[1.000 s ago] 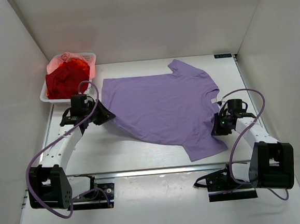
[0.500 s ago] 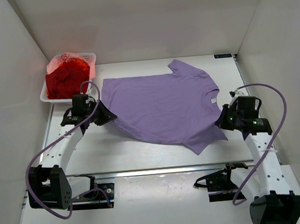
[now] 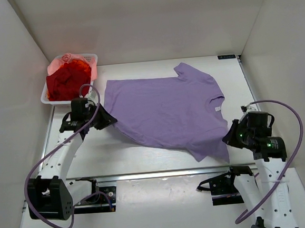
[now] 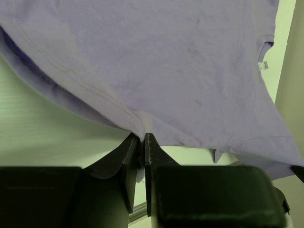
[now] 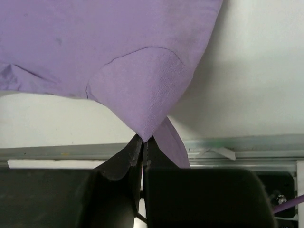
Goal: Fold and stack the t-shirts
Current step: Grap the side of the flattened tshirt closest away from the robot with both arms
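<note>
A purple t-shirt (image 3: 165, 110) lies spread on the white table, its neck to the right. My left gripper (image 3: 109, 119) is shut on the shirt's hem at its left edge; the left wrist view shows the fabric (image 4: 156, 61) pinched between the jaws. My right gripper (image 3: 229, 138) is shut on the shirt's near right sleeve and holds it lifted off the table; the right wrist view shows the purple cloth (image 5: 142, 85) pinched at the fingertips. A red t-shirt (image 3: 67, 80) lies crumpled in the tray at the back left.
A white tray (image 3: 91, 59) stands at the back left corner and holds the red shirt. White walls close in the table on the left, back and right. A metal rail (image 3: 146, 174) runs along the table's near edge.
My right gripper has moved toward the near right with the sleeve, pulling the shirt's right side that way. The left gripper has stayed nearly still on the hem.
</note>
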`<state>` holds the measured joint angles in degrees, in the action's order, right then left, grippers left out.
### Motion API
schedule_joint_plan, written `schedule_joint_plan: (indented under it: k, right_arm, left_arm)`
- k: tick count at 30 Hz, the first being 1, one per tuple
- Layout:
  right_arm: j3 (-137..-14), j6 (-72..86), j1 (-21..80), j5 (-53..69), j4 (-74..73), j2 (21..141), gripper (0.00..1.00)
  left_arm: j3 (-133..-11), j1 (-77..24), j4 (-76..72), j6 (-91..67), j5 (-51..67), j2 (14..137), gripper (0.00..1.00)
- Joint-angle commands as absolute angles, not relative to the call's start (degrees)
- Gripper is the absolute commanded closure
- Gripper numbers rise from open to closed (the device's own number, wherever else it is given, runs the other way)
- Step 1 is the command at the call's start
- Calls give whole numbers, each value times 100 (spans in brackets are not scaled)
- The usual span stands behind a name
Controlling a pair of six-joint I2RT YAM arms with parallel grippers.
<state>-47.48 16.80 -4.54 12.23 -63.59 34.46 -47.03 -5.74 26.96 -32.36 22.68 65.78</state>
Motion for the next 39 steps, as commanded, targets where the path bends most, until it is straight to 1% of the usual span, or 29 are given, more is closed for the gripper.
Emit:
schedule_joint_plan:
  k: [1, 6, 8, 10, 12, 13, 18, 21, 26, 31, 39]
  right_arm:
    - [-4580, 1653, -589, 1476, -6688, 3489, 100]
    - [-4369, 1740, -537, 1644, -6443, 3814, 99]
    - [-4324, 1792, -414, 1626, -6285, 4024, 100]
    - [-4280, 1705, -431, 1626, -6100, 4200, 100]
    - [-4272, 1600, -553, 1731, -5899, 4428, 100]
    - [-4271, 1521, -667, 1827, -5793, 4508, 100]
    - [-4420, 1380, -861, 1986, -5424, 5149, 100]
    - [-4500, 1266, -1246, 2214, -5213, 5466, 100]
    - [-4693, 1090, -1555, 2302, -4992, 5993, 100]
    - [-5009, 1063, -1714, 2417, -4791, 6494, 100]
    - [-5572, 1108, -1819, 2505, -4544, 7338, 100]
  left_arm:
    - [-4492, -519, 2882, -3146, 2084, 6101, 78]
    - [-4140, -580, 3102, -3287, 1662, 5512, 80]
    - [-3947, -484, 3199, -3287, 1364, 5327, 82]
    - [-3850, -422, 3295, -3269, 1170, 5230, 84]
    - [-3788, -404, 3313, -3208, 942, 5317, 88]
    - [-3762, -387, 3340, -3225, 923, 5300, 87]
    - [-3499, -369, 3209, -3331, 800, 5580, 89]
    - [-3515, -325, 3086, -3375, 703, 5774, 89]
    - [-3761, -264, 2945, -3340, 668, 6327, 91]
    - [-4183, -185, 2742, -3340, 642, 6837, 95]
    - [-4851, -70, 2567, -3384, 694, 7698, 95]
